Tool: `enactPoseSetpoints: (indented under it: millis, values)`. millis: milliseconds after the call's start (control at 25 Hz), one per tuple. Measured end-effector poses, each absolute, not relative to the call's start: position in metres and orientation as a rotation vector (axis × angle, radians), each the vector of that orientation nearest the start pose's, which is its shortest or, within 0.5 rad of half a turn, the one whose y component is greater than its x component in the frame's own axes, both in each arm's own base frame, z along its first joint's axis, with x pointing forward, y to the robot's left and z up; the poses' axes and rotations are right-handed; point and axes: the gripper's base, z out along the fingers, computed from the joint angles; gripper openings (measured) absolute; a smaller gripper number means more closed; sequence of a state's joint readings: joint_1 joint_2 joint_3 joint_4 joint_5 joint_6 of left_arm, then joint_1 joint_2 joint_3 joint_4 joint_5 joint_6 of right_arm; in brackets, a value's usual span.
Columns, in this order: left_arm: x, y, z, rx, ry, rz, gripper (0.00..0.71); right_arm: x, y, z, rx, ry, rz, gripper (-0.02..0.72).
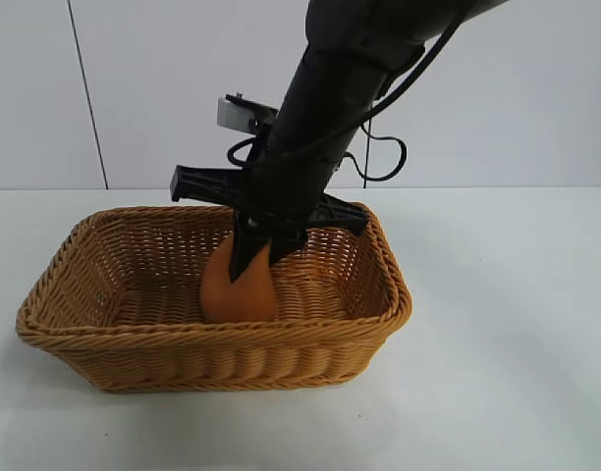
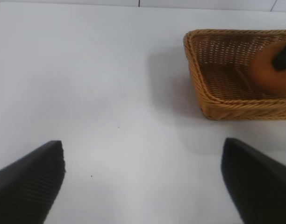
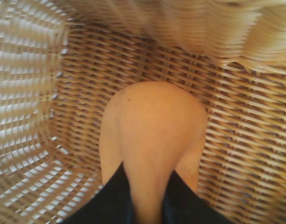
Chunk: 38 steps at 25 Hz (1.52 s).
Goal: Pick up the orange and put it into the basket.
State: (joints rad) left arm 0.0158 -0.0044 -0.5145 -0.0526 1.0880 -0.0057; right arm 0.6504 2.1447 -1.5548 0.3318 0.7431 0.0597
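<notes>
The orange [image 1: 237,292] is a dull-orange lump inside the tan wicker basket [image 1: 134,339], near its middle and low by the floor. My right gripper [image 1: 251,257] reaches down into the basket and is shut on the orange's top. In the right wrist view the black fingers [image 3: 110,198] pinch the narrowed top of the orange [image 3: 152,126] above the woven floor [image 3: 236,140]. My left gripper [image 2: 143,182] is open and empty over bare table, away from the basket [image 2: 213,100]; the orange [image 2: 269,74] shows inside it there.
The basket stands on a white table [image 1: 517,324] with a white wall behind. A cable loops behind the right arm [image 1: 389,162]. Bare table [image 2: 87,84] lies under and around the left gripper.
</notes>
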Motion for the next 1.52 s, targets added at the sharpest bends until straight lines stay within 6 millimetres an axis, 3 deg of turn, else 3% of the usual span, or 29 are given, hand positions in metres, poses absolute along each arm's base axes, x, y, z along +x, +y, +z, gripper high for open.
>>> enactPoseSetpoints:
  millis: [120,320,440,760,920,1080,1200,1520]
  values:
    - [-0.008,-0.004,0.279,-0.018,2.052,-0.057,0.645,0.344,0.287,0.152,-0.547,2.837,0.520,0.061]
    - [-0.008,-0.004,0.279,-0.018,2.052,-0.057,0.645,0.341,0.285,0.163,-0.558,2.829,0.525,0.456]
    - [-0.008,-0.004,0.279,-0.018,2.052,-0.057,0.645,0.339,0.281,0.185,-0.589,2.783,0.510,0.580]
    - [-0.008,-0.004,0.279,-0.018,2.052,-0.057,0.645,0.324,0.260,0.242,-0.642,2.747,0.380,0.613]
    - [-0.008,-0.004,0.279,-0.018,2.052,-0.057,0.645,0.324,0.246,0.250,-0.604,2.771,0.249,0.615]
    - [-0.008,-0.004,0.279,-0.018,2.052,-0.057,0.645,0.337,0.220,0.249,-0.521,2.815,0.165,0.620]
    - [-0.008,-0.004,0.279,-0.018,2.052,-0.057,0.645,0.356,0.188,0.249,-0.399,2.828,0.135,0.620]
    - [-0.008,-0.004,0.279,-0.018,2.052,-0.057,0.645,0.394,0.069,0.248,-0.078,2.873,0.032,0.620]
